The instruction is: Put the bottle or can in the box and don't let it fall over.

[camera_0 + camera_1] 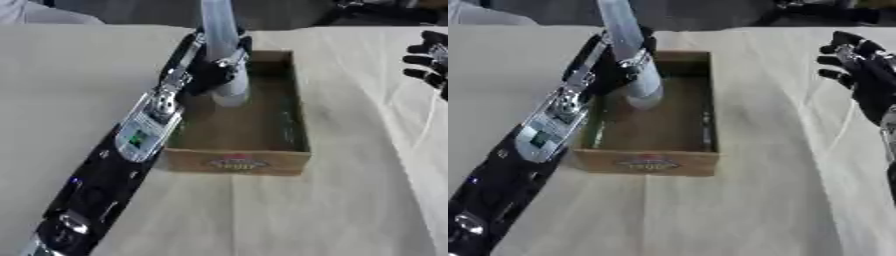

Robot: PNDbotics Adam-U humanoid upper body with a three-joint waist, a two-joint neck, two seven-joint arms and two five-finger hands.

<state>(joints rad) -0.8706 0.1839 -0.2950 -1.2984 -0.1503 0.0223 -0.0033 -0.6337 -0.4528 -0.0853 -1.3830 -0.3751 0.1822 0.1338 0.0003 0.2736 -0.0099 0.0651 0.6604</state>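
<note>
Bottle [223, 50] job roughly mid-way by the look of it: picked up and carried over the box, not yet set down or released.

Largest first: cloth-covered surface [350, 200], pale beige, wrinkled, carrying everything.

Left arm [131, 145] next, black with silver joints, entering from lower left and reaching diagonally up to the box's far left corner.

Box [238, 162], shallow open brown cardboard tray with a red logo on the near wall, sitting mid-surface. Inside looks bare apart from the bottle's lower end.

Bottle itself: tall, pale, translucent, tilted with the top leaning away and to the left, top running out of view. Base low inside the far-left part of the box; contact with the box floor cannot be told.

Left hand [214, 70]: wrapped round the bottle's lower half, fingers curled about it, grasping.

Right hand [859, 65]: at the right edge, well apart from the box, fingers spread and relaxed, holding nothing.

Left to do, as a judgement: bring the bottle upright, seat the base flat on the box floor, let go without knocking it. Risk: tall narrow shape plus present tilt, likely to tip if released as is.
</note>
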